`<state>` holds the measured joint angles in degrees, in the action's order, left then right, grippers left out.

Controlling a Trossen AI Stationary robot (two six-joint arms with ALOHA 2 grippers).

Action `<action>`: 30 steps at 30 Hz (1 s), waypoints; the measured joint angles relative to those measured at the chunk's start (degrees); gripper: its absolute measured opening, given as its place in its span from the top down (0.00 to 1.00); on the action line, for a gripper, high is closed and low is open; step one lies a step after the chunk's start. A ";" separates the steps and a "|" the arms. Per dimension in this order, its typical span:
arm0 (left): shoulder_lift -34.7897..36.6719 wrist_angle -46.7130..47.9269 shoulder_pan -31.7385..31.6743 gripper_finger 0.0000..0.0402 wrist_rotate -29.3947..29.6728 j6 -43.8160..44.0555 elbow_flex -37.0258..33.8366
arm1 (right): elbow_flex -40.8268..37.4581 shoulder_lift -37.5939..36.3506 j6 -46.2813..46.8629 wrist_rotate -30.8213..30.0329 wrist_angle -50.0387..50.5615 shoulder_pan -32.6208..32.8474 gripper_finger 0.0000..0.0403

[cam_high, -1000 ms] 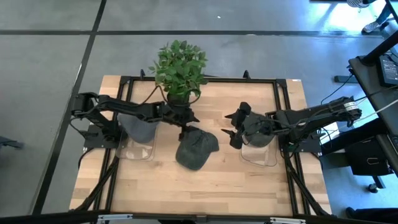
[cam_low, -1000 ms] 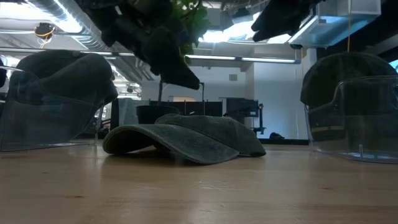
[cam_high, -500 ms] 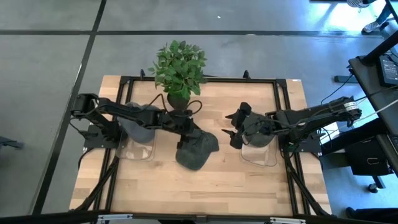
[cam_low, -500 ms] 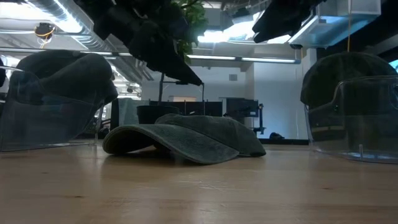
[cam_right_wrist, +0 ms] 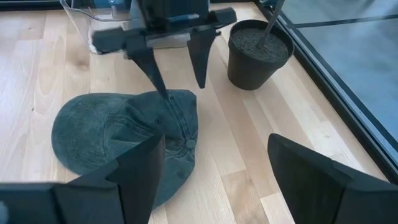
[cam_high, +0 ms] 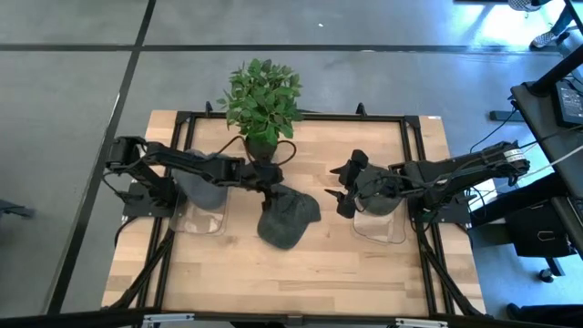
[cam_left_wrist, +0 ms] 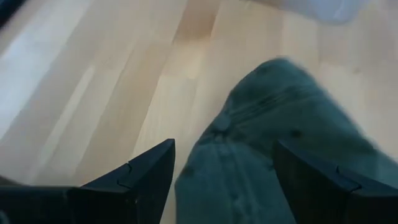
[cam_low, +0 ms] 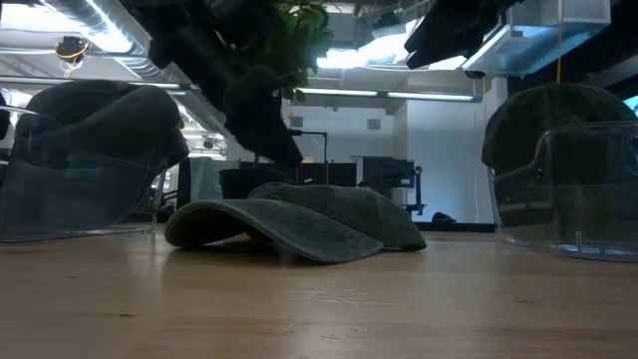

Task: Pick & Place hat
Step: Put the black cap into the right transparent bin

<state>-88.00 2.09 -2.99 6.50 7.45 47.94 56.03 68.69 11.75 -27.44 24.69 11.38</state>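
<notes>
Lower than a moment ago, the left gripper [cam_high: 270,192] hangs over the hat [cam_high: 288,219] in the high view. Its wrist view shows fingers [cam_left_wrist: 140,180] spread wide, empty. Right gripper [cam_high: 342,191] waits beside the hat, open, holding nothing.

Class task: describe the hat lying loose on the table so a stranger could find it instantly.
Start at the potted plant at the wooden table's far edge; just in front lies a grey-green cap. Unlike two other hats, it sits flat on the wood, under the open left gripper.
</notes>
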 joint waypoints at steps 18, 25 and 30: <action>-14.59 -2.70 -0.98 0.36 -3.71 -0.57 0.15 | -0.02 0.00 0.24 0.00 -0.01 0.00 0.29; -16.16 -3.41 -0.98 0.44 -2.99 -0.75 0.22 | -0.07 0.00 0.00 0.02 -0.02 0.00 0.29; -16.25 -4.16 -0.87 0.58 -2.94 -0.75 0.15 | -0.07 0.00 0.07 0.02 0.00 0.00 0.29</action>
<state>-104.26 -2.07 -3.86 3.56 6.70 48.10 55.96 68.69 11.82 -27.42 24.69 11.38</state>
